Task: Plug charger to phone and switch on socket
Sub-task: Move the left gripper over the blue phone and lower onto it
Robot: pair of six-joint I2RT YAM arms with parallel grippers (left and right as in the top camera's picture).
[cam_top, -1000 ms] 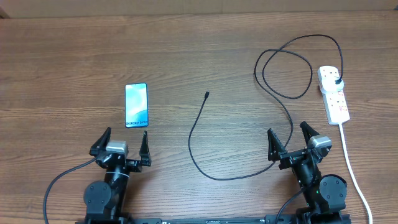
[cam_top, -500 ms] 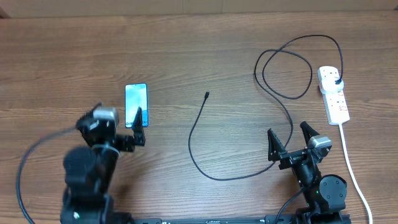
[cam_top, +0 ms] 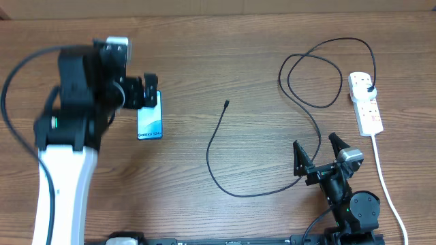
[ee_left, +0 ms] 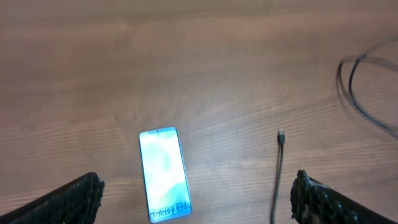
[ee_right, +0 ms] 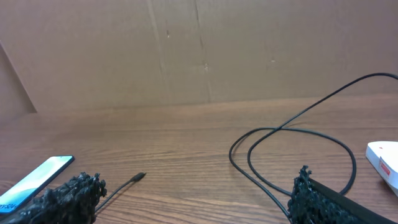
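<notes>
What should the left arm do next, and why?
Probably lower the open left gripper onto the phone and grip it: the phone lies flat and untouched beneath it, and the charger tip lies apart on its right, not yet plugged in.

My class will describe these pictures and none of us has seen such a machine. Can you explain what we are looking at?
These are two robot arms at a wooden table. The wide picture looks down from above; the other two come from a camera on each wrist, so the dark shapes at their lower corners are that arm's own fingers. On the table lie a lit phone, a thin black charger cable with its small tip loose, and a white power strip holding the cable's plug. The left end effector hovers open above the phone; the right end effector stays open in the air near the table's front edge. Neither holds anything.
</notes>
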